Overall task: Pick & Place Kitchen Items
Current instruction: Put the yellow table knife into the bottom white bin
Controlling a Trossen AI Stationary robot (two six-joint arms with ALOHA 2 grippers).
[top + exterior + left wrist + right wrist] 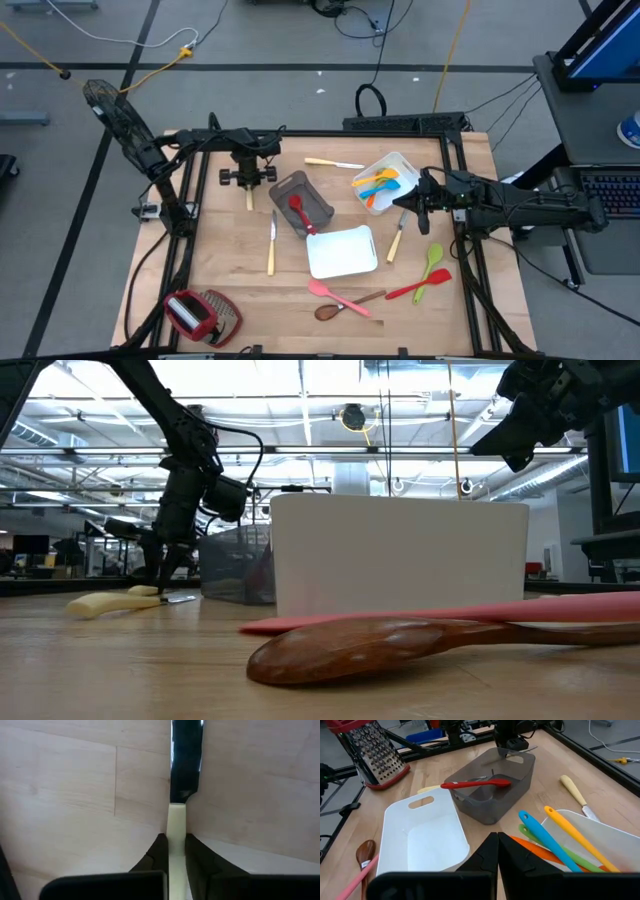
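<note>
A pale-handled knife (pixel 249 201) is just above the wooden table at the far left; my left gripper (pixel 172 845) is carrying it, shut on its handle. In the low view its handle (pixel 105 602) shows beside my left gripper (pixel 166 580). Its dark blade (pixel 186 760) runs on past the fingers. My right gripper (pixel 412 203) hangs shut and empty above the table by a white tray (pixel 398 163) of blue, orange, yellow and green utensils. A red spoon (pixel 475 783) lies across the grey bin (pixel 318 207). My left gripper pinches the knife's pale handle (pixel 176 822) between its two fingers, close to where the blade starts. The fingers come from above, pointing steeply down, one on each long side of the handle. The knife is held just off the table.
An empty white tray (pixel 342 252) sits mid-table. Loose on the wood lie more knives (pixel 271 245) (pixel 335 163) (pixel 396 240), a green spoon (pixel 433 260), a red spatula (pixel 420 288), a pink utensil (pixel 335 294) and a wooden spoon (pixel 333 309). A red-and-mesh gadget (pixel 200 315) lies near left.
</note>
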